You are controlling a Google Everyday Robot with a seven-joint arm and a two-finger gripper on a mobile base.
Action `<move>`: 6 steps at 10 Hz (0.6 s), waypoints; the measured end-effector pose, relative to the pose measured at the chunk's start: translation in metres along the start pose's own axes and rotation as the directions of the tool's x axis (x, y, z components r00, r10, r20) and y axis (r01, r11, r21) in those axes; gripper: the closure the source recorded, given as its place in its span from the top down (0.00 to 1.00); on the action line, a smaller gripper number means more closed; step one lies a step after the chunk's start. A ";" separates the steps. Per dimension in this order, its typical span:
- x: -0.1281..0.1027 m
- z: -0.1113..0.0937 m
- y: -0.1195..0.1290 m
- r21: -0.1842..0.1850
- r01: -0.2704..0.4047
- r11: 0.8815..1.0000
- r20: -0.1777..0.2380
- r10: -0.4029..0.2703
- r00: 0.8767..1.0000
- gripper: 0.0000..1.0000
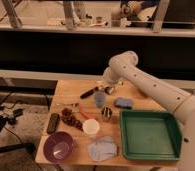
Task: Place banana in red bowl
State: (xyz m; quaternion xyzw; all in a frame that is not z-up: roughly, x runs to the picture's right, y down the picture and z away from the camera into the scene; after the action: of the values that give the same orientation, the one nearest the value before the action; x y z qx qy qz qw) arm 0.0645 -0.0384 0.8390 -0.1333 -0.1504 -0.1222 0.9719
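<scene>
My gripper [109, 89] hangs over the far middle of the wooden table [71, 90], at the end of the white arm [141, 82] that reaches in from the right. It is shut, and I cannot make out anything held in it. It sits just right of a dark-handled tool [89, 92] and above a grey-blue cup [99, 99]. A thin utensil that looks like a fork [65, 104] lies on the left part of the table, well apart from the gripper. The red bowl is hidden; the arm covers the far right of the table.
A green tray [125, 131] fills the right side. A purple bowl [58, 146] and a crumpled cloth [103, 148] sit at the front edge. A white cup [91, 127], a metal cup [107, 114], a blue sponge [123, 102], a brown cluster [68, 117] and a black remote [53, 122] crowd the middle.
</scene>
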 end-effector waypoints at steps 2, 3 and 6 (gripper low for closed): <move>-0.006 0.001 -0.001 -0.003 0.001 1.000 0.010 -0.001 1.000 0.05; -0.001 0.001 0.000 -0.001 0.001 1.000 0.002 -0.001 1.000 0.05; -0.004 0.001 -0.001 -0.001 0.004 1.000 0.004 -0.004 1.000 0.05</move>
State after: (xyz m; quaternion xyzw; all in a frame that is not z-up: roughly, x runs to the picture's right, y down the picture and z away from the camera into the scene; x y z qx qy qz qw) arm 0.0602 -0.0384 0.8393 -0.1338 -0.1527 -0.1239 0.9713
